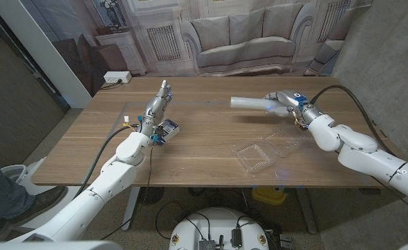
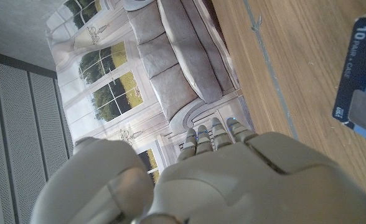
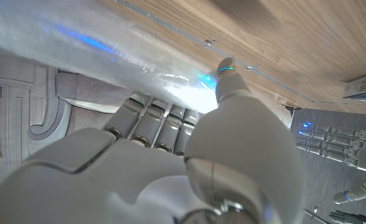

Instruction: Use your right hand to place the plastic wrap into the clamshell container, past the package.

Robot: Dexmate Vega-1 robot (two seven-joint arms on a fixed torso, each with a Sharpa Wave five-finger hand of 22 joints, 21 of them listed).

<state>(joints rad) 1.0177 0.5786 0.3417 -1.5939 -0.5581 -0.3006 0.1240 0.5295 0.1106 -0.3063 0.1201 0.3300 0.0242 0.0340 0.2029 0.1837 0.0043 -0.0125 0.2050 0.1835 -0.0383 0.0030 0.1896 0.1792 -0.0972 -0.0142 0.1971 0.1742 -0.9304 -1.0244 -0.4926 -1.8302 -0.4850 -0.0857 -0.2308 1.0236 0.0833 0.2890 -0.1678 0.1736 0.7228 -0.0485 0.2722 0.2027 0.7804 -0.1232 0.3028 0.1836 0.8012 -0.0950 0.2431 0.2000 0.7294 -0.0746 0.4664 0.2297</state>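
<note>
Even, soft indoor light; wrist views blur up close, with blue glints.

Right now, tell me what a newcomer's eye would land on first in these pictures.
First, the right hand holding the plastic wrap, a pale roll lifted above the far right part of the wooden table. Next, the clear clamshell container lying open on the table, nearer the front edge than the roll. Then the left hand with fingers raised at the left, with the dark blue package just beside it.
</note>
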